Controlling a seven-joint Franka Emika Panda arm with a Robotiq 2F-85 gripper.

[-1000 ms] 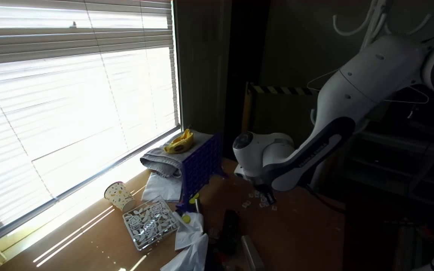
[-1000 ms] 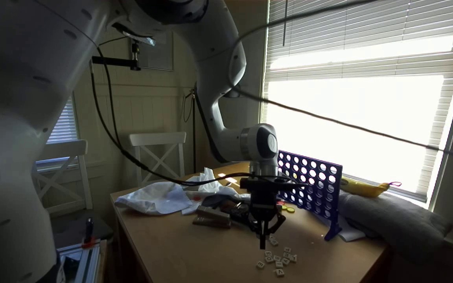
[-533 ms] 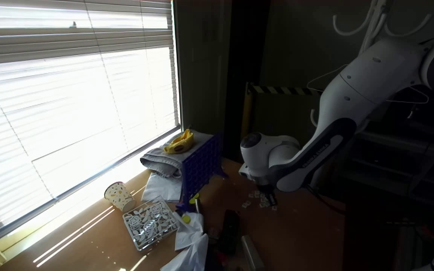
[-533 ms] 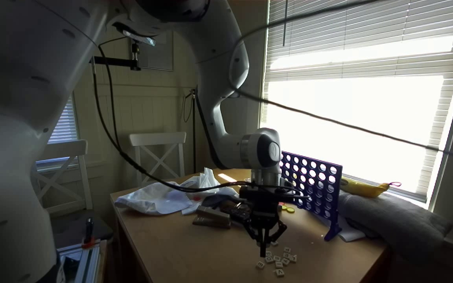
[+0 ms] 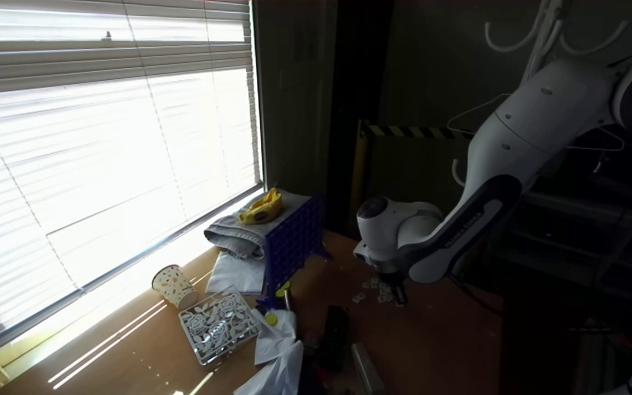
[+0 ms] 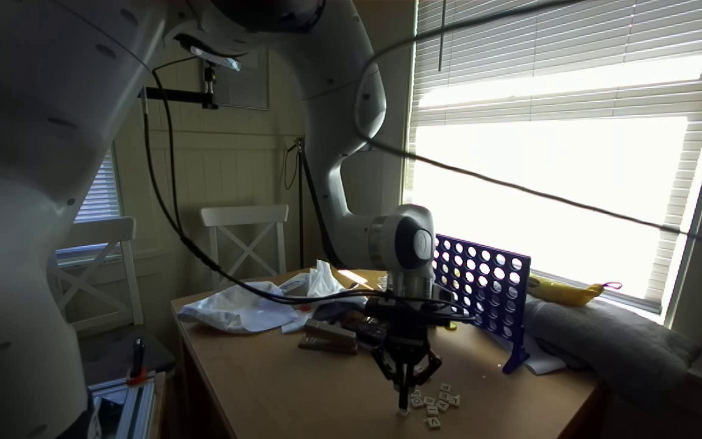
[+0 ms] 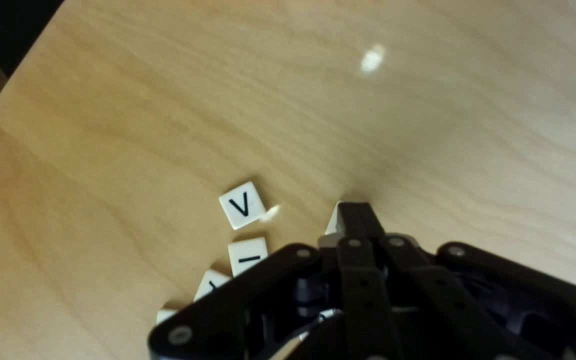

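Pointing down, clenched end effector (image 6: 404,405) near letter tiles (image 7: 247,254), patterned cup (image 5: 174,287) only in an exterior view

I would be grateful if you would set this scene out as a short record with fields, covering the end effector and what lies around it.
End effector: shut, pointing down, close to the wooden table
Nearest thing: white tile, partly hidden by the fingers; contact cannot be told
Beside it: other letter tiles, including a V tile
Standing upright: blue grid with round holes, apart from the tiles
Further off: yellow pouch-like item on grey cloth; patterned cup near a floral openwork rack
Light: bright window with blinds
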